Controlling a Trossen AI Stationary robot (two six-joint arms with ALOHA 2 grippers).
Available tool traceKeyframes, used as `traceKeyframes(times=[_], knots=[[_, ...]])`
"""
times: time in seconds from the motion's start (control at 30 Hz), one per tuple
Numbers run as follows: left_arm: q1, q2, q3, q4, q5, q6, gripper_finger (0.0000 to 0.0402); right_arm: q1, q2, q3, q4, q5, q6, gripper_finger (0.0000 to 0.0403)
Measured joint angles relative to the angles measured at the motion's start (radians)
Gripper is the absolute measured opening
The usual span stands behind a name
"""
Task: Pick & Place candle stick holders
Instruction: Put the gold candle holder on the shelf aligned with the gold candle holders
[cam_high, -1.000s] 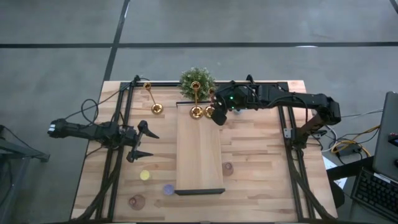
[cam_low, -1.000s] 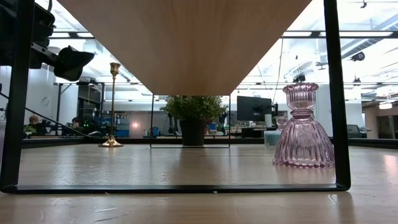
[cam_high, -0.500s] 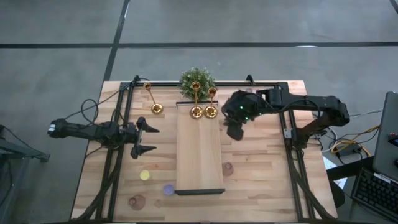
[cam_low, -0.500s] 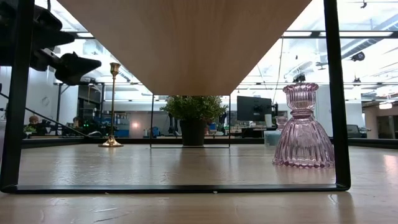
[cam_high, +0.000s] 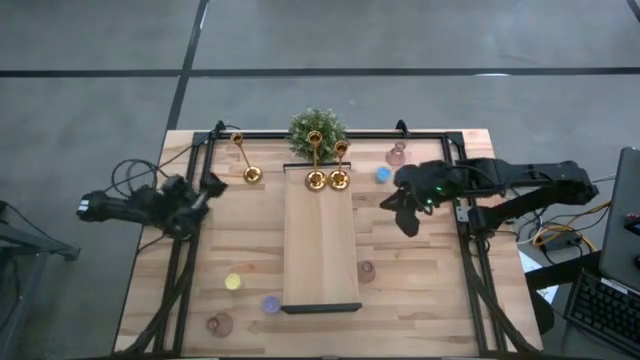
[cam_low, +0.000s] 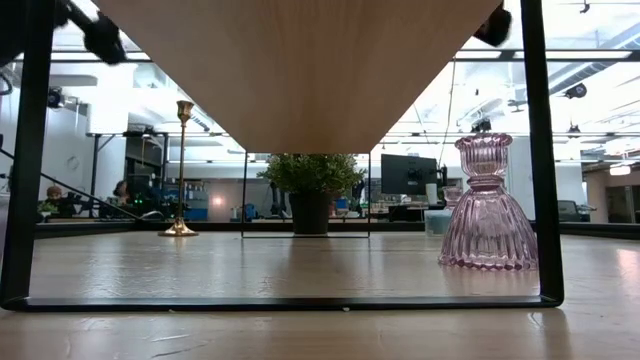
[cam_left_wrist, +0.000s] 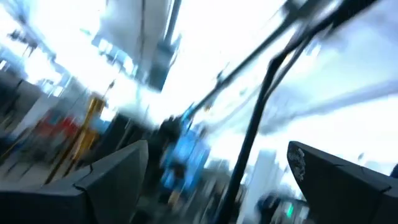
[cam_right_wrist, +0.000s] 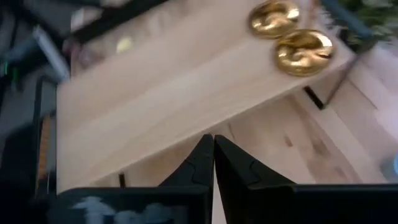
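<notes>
A: Where were things? The raised wooden board (cam_high: 320, 240) at centre carried two gold holders (cam_high: 327, 179) at its top end.

B: Right gripper (cam_high: 404, 218), centre-right, was shut and empty; likely next the blue holder (cam_high: 382, 174), needing opened fingers. Left gripper (cam_high: 207, 189) gaped empty

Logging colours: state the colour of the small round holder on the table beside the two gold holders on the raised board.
Blue: the small round holder; the high view shows it best.

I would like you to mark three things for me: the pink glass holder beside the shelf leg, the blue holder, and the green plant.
pink glass holder (cam_low: 488, 205), low view, on its ribbed body.
blue holder (cam_high: 382, 174), high view, on its round top.
green plant (cam_high: 317, 124), high view, on its leaves.
</notes>
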Motion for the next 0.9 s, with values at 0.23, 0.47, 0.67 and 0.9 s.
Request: traceKeyframes(times=[0.23,0.47,0.67,0.9], knots=[[0.000,0.000,0.000,0.225,-0.002,-0.010,0.0388,0.049,-0.264,-0.265,0.217,0.219,0.178,0.0008],[0.000,0.000,0.000,0.246,-0.009,-0.031,0.0388,0.053,-0.470,-0.406,0.154,0.216,0.193,0.0008],[0.000,0.000,0.000,0.362,-0.010,-0.042,0.0388,0.053,-0.595,-0.583,0.367,0.235,0.094,0.0008],[0.000,0.000,0.000,0.372,-0.065,-0.034,0.0388,0.053,-0.703,-0.764,0.618,0.211,-0.039,0.0008]])
